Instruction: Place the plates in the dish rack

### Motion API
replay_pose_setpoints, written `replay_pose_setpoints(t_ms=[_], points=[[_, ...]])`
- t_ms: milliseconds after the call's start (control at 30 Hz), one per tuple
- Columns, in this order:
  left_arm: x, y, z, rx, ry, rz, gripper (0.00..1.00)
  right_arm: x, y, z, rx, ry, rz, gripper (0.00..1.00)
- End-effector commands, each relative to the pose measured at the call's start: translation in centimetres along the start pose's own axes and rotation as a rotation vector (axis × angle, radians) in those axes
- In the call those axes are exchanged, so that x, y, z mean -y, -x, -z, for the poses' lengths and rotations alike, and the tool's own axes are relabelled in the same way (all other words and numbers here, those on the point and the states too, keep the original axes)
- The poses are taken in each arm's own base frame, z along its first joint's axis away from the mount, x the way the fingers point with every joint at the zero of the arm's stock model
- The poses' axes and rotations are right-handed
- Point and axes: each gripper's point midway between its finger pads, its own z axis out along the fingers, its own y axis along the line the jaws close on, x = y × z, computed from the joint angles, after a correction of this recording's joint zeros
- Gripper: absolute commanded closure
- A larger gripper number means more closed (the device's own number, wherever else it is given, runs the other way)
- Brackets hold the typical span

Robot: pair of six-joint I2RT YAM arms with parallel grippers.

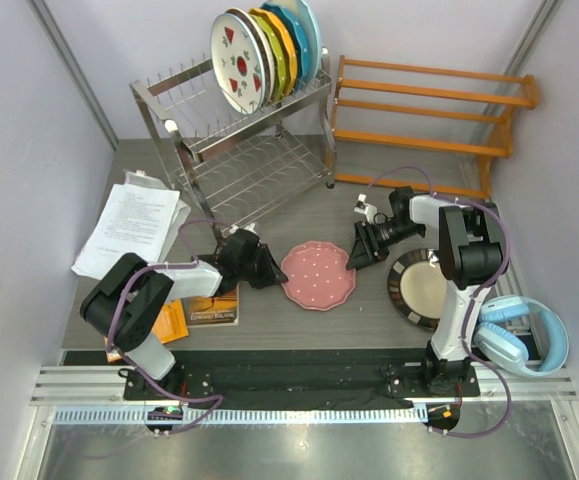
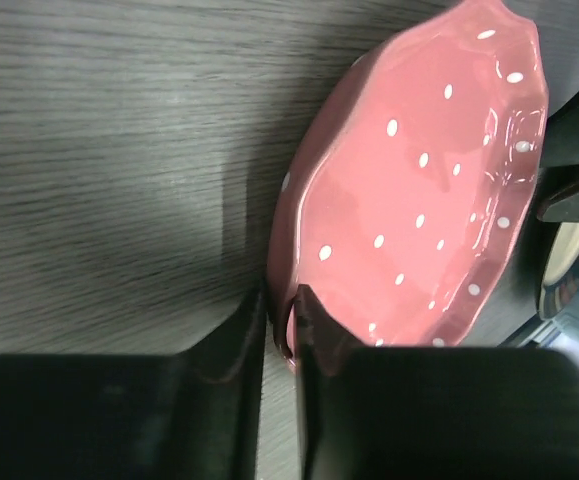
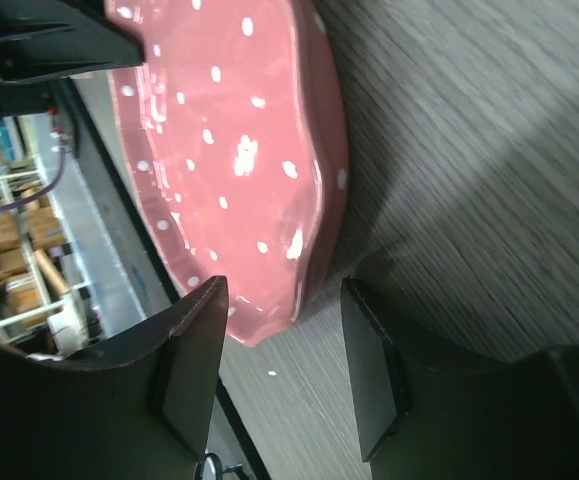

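The pink polka-dotted plate [image 1: 317, 275] lies on the table between both arms. My left gripper [image 1: 269, 270] is shut on its left rim, one finger above and one below [image 2: 281, 320]; the plate [image 2: 419, 190] stretches away from those fingers. At the plate's right edge my right gripper [image 1: 354, 255] is open, and the plate's [image 3: 229, 140] rim reaches between its spread fingers [image 3: 281, 370] without touching them. The dark brown-rimmed plate [image 1: 424, 288] lies to the right. The dish rack [image 1: 239, 150] holds the watermelon plate [image 1: 237, 62] on its upper tier, with a brown rim [image 1: 257, 40] just behind it.
Yellow-green [image 1: 275, 50], orange [image 1: 288, 42] and blue [image 1: 306, 32] plates also stand in the rack. An orange wooden shelf [image 1: 429, 115] is at the back right. Papers [image 1: 129, 225] and a book [image 1: 211, 305] lie on the left, blue headphones [image 1: 524, 338] at the near right.
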Motion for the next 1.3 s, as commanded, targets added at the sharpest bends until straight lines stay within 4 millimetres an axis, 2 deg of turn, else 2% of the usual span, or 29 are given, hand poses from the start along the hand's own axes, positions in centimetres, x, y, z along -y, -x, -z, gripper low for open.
replay_pose_setpoints(t_ms=[0, 33, 267, 433, 567, 667, 867, 967, 1067, 1100, 1133, 1167, 1233, 1267], points=[[-3.5, -2.1, -0.2, -0.056, 0.117, 0.011, 0.98, 0.1, -0.4, -0.8, -0.033, 0.07, 0.004, 0.44], [-3.6, -2.2, -0.2, -0.058, 0.12, 0.007, 1.0, 0.0, -0.4, -0.9, -0.034, 0.084, 0.008, 0.43], [-2.6, -1.7, -1.1, -0.058, 0.082, -0.005, 1.0, 0.0, -1.1, -2.0, -0.05, 0.138, -0.026, 0.39], [-1.6, -1.6, -1.3, -0.066, 0.051, -0.009, 1.0, -0.1, 0.6, -2.9, -0.012, 0.145, -0.055, 0.37], [-1.1, -1.8, -1.1, -0.066, 0.044, -0.022, 1.0, 0.1, 1.9, -3.5, 0.009, 0.135, -0.035, 0.43], [-0.9, -1.7, -1.0, -0.062, 0.042, -0.029, 1.0, 0.2, 1.9, -3.6, 0.006, 0.131, -0.035, 0.48], [-0.1, -1.6, -1.2, -0.06, 0.019, -0.039, 1.0, -0.2, 1.6, -4.4, -0.007, 0.148, -0.047, 0.5], [0.1, -1.6, -1.3, -0.062, 0.015, -0.044, 1.0, -0.4, 1.9, -4.7, 0.002, 0.153, -0.037, 0.56], [0.2, -1.6, -1.3, -0.065, 0.015, -0.053, 1.0, -0.3, 2.1, -4.9, 0.003, 0.145, -0.048, 0.74], [0.3, -1.5, -1.2, -0.063, 0.017, -0.062, 1.0, -0.2, 2.1, -4.9, 0.004, 0.14, -0.055, 0.86], [0.2, -1.2, -1.1, -0.056, 0.029, -0.073, 0.98, -0.2, 2.3, -4.7, 0.007, 0.125, -0.049, 0.94], [-0.2, -1.3, -0.7, -0.062, 0.048, -0.101, 0.89, -0.3, 2.4, -4.5, 0.01, 0.118, -0.05, 0.99], [-0.7, -1.1, -0.3, -0.063, 0.079, -0.132, 0.75, -0.6, 2.8, -3.8, 0.023, 0.106, -0.043, 0.99], [-0.7, -1.2, 0.0, -0.071, 0.079, -0.16, 0.61, -0.8, 2.6, -3.4, 0.016, 0.1, -0.049, 0.99]])
